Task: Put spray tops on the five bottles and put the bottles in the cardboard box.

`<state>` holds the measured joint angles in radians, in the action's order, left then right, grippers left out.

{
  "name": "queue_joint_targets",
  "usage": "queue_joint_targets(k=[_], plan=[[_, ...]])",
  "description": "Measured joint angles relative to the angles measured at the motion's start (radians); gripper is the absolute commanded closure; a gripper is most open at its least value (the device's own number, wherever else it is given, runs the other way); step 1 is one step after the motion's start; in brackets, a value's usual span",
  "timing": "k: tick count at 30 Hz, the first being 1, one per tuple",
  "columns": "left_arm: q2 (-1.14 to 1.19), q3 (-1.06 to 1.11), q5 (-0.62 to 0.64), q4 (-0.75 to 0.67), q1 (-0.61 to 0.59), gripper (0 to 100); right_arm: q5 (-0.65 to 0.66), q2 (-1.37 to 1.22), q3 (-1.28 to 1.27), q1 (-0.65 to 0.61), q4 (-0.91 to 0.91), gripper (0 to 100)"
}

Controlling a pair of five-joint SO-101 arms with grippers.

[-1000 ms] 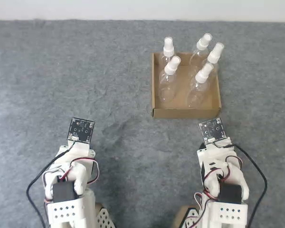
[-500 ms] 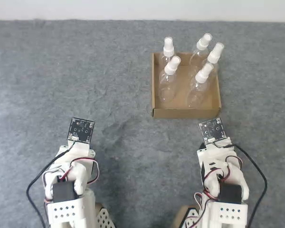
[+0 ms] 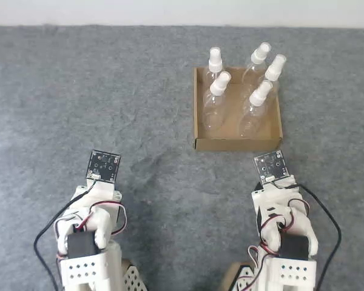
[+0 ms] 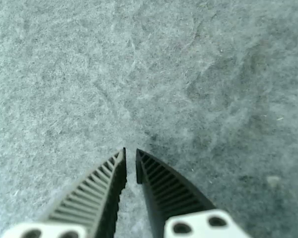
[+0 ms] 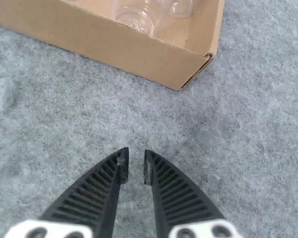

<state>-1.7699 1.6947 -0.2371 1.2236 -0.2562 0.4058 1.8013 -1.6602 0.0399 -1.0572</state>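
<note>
In the right wrist view the cardboard box [image 5: 114, 47] runs off the frame edge. The bottles [image 5: 136, 17] inside it show as clear bases alone, their upper parts cut away. The left pincer [image 4: 130, 151] and right pincer [image 5: 135, 151] are each cut off near the base, while in the high view the left arm [image 3: 88, 236] and right arm [image 3: 285, 233] run off the bottom edge and the bottles' clear bodies overlap, outlines hard to separate.

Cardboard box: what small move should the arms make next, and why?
Probably none; I would hold both arms where they are. All five bottles stand in the cardboard box with white spray tops on, and the left gripper and right gripper hang empty over the carpet.
</note>
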Motion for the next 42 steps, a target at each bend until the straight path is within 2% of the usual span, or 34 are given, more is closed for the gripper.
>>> queue_joint_targets(k=[12,21,42], plan=[[0.0,0.0,0.0,0.0,0.002,97,0.0,0.0,0.0,0.0,0.0,98.9],[-0.035,0.0,0.0,0.043,0.124,97,0.0,0.0,0.0,0.0,0.0,98.9],[-0.035,0.0,0.0,0.043,0.137,97,0.0,0.0,0.0,0.0,0.0,98.9]])
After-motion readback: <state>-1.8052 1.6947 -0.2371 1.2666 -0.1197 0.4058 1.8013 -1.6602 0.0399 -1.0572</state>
